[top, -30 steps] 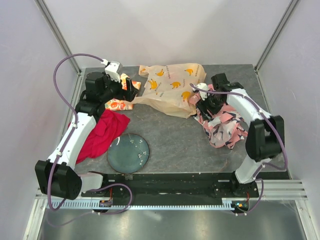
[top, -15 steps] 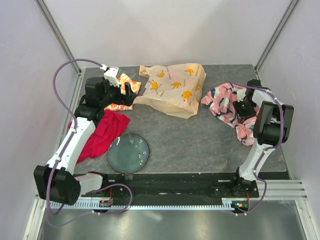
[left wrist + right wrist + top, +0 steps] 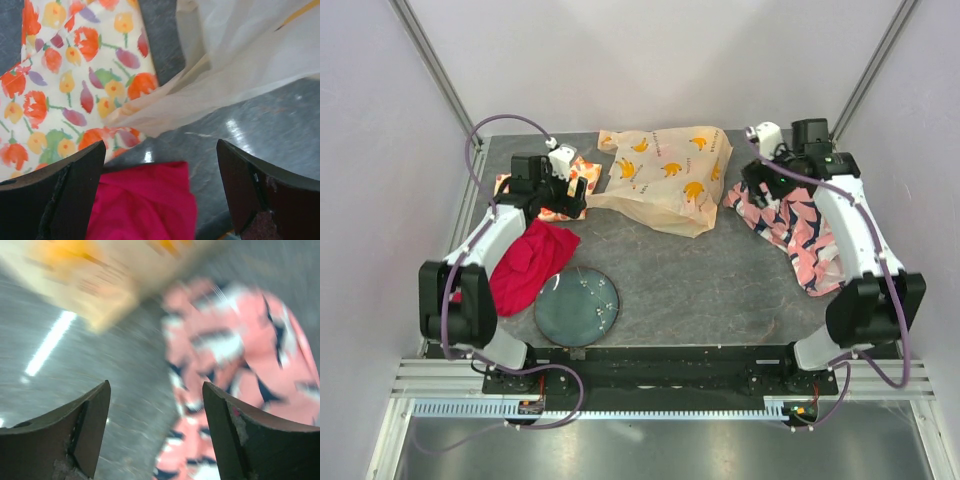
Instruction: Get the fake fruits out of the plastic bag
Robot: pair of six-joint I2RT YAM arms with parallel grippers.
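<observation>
a: step in hand?
b: approach, as judged. nothing is held. the left fingers (image 3: pixel 578 192) are spread apart over the flower-print cloth (image 3: pixel 555 195), just beside the left edge of the plastic bag (image 3: pixel 665 180). the right fingers (image 3: pixel 755 182) are spread apart too, over the pink patterned cloth (image 3: pixel 790 225) by the bag's right edge.
a: bag location?
b: upper middle of the top view, slumped on the tabletop (image 3: pixel 720 280) between the two cloths. no fake fruits are seen anywhere, so they are taken to be inside. nothing is judged removed yet.
a: bag mouth?
b: cannot be told. the right wrist view is blurred. in the left wrist view only a thin cream fold is shown at upper right, with a red cloth (image 3: pixel 145 200) at the bottom.
a: next move?
b: one edge of the film should be pinched and raised so the opening is exposed, then the other fingers sent in. the cloths are to be avoided. the film is judged thin and easily dragged.
</observation>
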